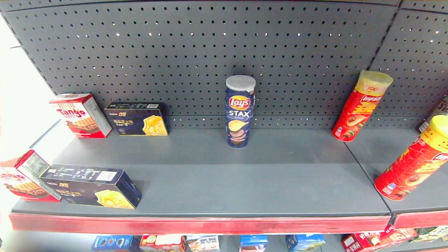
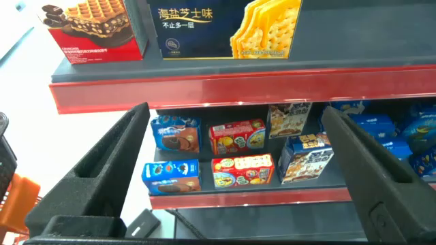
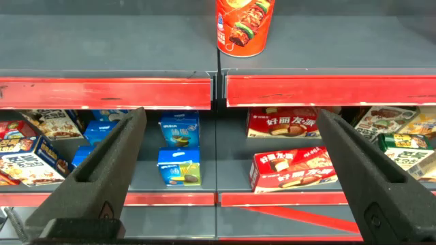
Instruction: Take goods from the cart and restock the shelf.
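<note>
Facing the shelf [image 1: 245, 175], your left gripper [image 2: 235, 112] and right gripper [image 3: 231, 114] gaped wide, both empty. The blue chip can [image 1: 240, 112] looked light and crushable, best held mid-body.

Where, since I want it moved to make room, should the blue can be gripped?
Probably the blue can at mid-body, from the front, closing across its width: it stands upright, a slim cylinder, with bare shelf on both sides and pegboard behind.
</note>
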You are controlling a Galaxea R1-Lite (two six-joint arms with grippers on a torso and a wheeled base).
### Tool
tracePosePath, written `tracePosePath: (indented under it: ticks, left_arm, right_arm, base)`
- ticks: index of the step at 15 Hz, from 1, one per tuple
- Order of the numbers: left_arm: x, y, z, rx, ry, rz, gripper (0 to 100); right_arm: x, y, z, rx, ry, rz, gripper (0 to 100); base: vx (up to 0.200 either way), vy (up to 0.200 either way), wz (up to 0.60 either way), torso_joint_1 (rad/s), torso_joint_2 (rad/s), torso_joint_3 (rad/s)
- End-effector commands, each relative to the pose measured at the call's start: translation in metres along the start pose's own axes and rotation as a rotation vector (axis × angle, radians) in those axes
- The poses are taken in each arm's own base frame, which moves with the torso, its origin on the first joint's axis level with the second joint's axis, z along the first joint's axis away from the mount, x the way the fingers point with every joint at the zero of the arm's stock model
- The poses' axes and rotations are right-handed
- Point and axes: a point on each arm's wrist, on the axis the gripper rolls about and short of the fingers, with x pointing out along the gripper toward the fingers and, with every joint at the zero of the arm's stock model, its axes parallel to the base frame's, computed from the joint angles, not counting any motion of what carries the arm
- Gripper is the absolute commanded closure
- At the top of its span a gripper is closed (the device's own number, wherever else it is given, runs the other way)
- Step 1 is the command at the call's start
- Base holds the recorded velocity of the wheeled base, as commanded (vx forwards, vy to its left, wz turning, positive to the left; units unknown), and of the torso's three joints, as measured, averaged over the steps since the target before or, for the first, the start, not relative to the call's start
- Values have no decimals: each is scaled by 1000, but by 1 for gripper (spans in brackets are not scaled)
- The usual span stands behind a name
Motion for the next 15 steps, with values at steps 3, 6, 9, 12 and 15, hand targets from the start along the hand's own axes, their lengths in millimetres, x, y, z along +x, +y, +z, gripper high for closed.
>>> tracePosePath:
  ticks: [3,6,9,12,15]
  left_arm:
    - [0,0,0,-5,2,-2,0]
    - [0,0,0,-11,1,-2,0]
    - [0,0,0,-11,1,-2,0]
    - [0,0,0,-11,1,0,0]
    - [0,0,0,-11,1,0,0]
  right_arm:
    - [0,0,0,0,1,0,0]
    - [0,0,0,0,1,0,0]
    - [0,0,0,0,1,0,0]
    - [0,0,0,0,1,0,0]
    - [0,0,0,2,1,-2,0]
  base:
    - [0,0,0,0,0,0]
    - [0,0,0,0,0,0]
    - [0,0,0,0,0,0]
    - [0,0,0,0,0,0]
    - [0,0,0,0,0,0]
